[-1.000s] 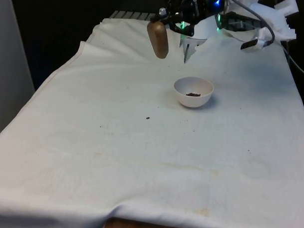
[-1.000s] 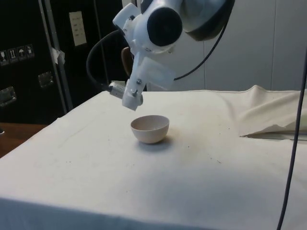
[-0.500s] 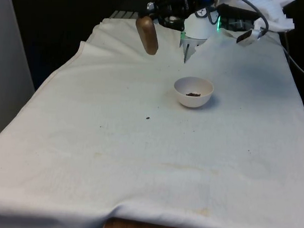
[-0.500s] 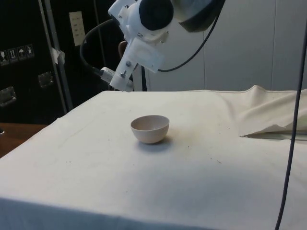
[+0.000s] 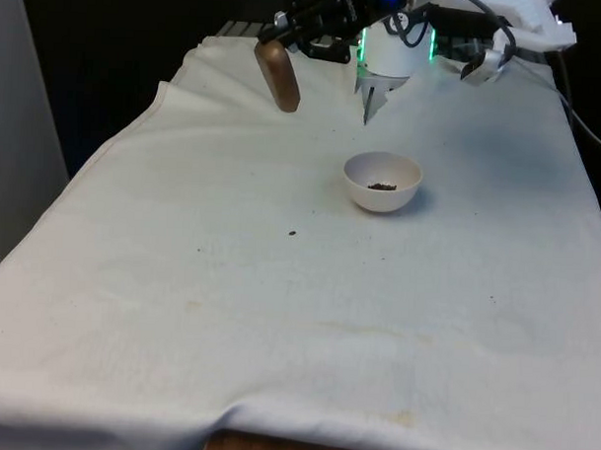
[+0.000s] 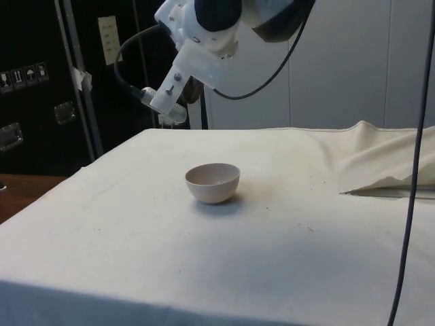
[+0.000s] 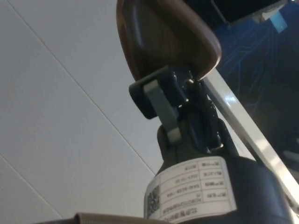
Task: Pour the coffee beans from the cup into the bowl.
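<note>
A brown cup [image 5: 277,74] hangs tilted in the air above the far part of the table, to the front view's left of the bowl and much higher than it. My gripper [image 5: 293,32] is shut on its upper end. In the wrist view the cup [image 7: 163,32] sits between the fingers [image 7: 158,95], which clamp its rim, and my gripper [image 7: 180,93] is shut there. The white bowl [image 5: 382,181] stands on the cloth with a small heap of dark coffee beans [image 5: 382,186] inside. From the side, the bowl [image 6: 213,182] is low and in front of the arm.
One stray bean [image 5: 291,233] lies on the white cloth to the front view's left of the bowl. A raised fold of cloth [image 6: 380,166] lies at the side view's right. A black cable [image 6: 410,204] hangs down there.
The gripper has carried the cup away from above the bowl, towards the front view's left. The bowl and its beans have stayed put.
</note>
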Available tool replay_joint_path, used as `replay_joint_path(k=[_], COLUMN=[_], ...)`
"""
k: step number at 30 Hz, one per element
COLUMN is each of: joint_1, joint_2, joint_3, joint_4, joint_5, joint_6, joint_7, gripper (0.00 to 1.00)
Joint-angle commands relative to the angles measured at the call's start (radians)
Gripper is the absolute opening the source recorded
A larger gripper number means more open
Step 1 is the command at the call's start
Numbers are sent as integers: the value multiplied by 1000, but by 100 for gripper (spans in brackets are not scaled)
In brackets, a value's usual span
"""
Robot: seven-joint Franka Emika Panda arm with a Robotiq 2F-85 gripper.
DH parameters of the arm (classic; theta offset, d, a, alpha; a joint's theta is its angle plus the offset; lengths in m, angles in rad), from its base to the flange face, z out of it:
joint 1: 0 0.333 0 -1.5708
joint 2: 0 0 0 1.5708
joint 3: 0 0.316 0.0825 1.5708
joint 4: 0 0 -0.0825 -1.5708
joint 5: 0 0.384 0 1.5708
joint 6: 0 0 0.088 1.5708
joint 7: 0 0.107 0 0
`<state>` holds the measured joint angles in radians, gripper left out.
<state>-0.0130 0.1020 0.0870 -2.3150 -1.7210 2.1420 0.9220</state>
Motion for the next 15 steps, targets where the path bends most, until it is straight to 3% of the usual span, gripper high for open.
replay_joint_path(k=[1, 4, 10, 12, 15], joint_1=[-5, 0, -4, 0, -7], joint_2=[1, 0, 0, 0, 1], joint_3=[-4, -6, -8, -7, -12], joint_4=[1, 0, -1, 0, 1], joint_5=[15, 20, 88, 73, 113], joint_6=[18, 3, 21, 4, 34], joint_7=[-22, -26, -85, -68, -105], gripper=[0, 0, 0, 0, 0])
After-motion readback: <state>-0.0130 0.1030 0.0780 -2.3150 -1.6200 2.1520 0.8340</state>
